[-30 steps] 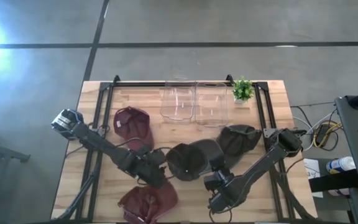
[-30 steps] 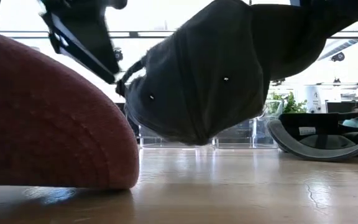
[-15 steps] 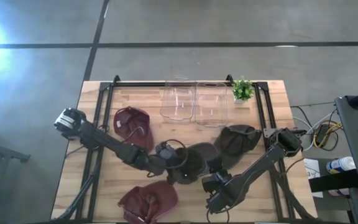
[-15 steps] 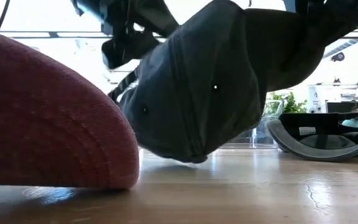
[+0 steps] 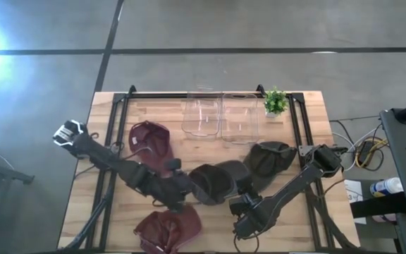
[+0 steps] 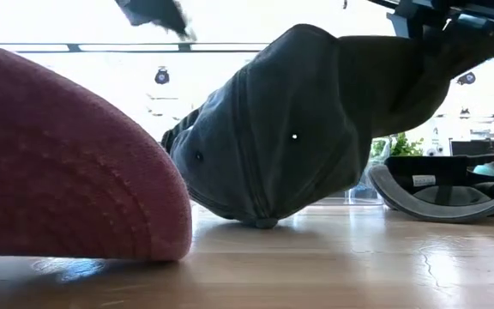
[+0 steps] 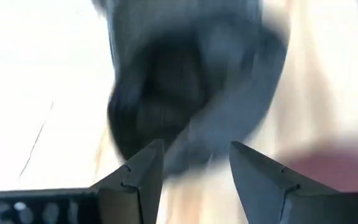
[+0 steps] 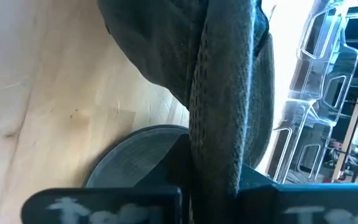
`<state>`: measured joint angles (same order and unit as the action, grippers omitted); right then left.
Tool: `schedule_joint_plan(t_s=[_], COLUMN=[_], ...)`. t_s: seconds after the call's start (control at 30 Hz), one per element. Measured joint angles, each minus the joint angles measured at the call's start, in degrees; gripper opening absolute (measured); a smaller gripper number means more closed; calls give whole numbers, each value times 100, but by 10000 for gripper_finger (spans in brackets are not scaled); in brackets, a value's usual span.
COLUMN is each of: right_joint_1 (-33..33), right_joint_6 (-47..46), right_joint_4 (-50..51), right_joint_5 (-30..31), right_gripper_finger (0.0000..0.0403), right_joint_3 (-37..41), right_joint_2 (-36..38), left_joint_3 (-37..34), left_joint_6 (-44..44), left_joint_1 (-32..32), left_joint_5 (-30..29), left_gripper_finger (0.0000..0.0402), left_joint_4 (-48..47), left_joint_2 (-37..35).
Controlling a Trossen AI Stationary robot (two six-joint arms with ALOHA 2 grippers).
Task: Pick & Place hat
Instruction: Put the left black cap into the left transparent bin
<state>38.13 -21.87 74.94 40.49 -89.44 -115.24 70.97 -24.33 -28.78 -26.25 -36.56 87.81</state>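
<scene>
So the left gripper (image 5: 183, 185) has just backed off the grey hat (image 5: 217, 182) mid-table, fingers apart and empty, leaving the right gripper (image 5: 242, 194) clamped on its brim with the crown now touching the wood, so probably 1 handoff done.

Right gripper (image 8: 213, 186) fingertips seemingly hidden behind the dark grey hat's (image 8: 229, 93) fabric.

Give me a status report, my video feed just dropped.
Right gripper shut on dark gray hat, crown touching table. Left gripper open, empty, beside the hat. Maroon hats close by.
</scene>
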Motion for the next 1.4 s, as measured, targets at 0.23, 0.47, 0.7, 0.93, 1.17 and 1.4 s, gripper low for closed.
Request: schedule_joint_plan(t_s=[0.23, 0.47, 0.7, 0.93, 1.17, 1.4], right_joint_1=[13, 13, 15, 22, 22, -9], right_joint_6=[282, 302, 302, 304, 537, 1568], right_joint_4=[-89, -115, -191, -215, -364, -1029], right_joint_5=[2, -2, -6, -9, -4, -2], right_gripper_finger=[13, 13, 13, 13, 13, 13], right_joint_3=[11, 8, 5, 8, 105, 226], right_joint_2=[0, 0, -1, 0, 0, 0], left_joint_3=[-332, -484, -479, -479, -469, -322], left_joint_6=[2211, 2886, 3004, 3345, 3570, 3649], left_joint_1=[42, 518, 908, 956, 958, 956], left_joint_5=[252, 778, 1879, 2123, 2111, 2084], left_gripper_finger=[177, 177, 177, 176, 103, 8], left_joint_4=[-81, 321, 573, 591, 902, 1478], left_joint_2=[9, 28, 159, 361, 545, 568])
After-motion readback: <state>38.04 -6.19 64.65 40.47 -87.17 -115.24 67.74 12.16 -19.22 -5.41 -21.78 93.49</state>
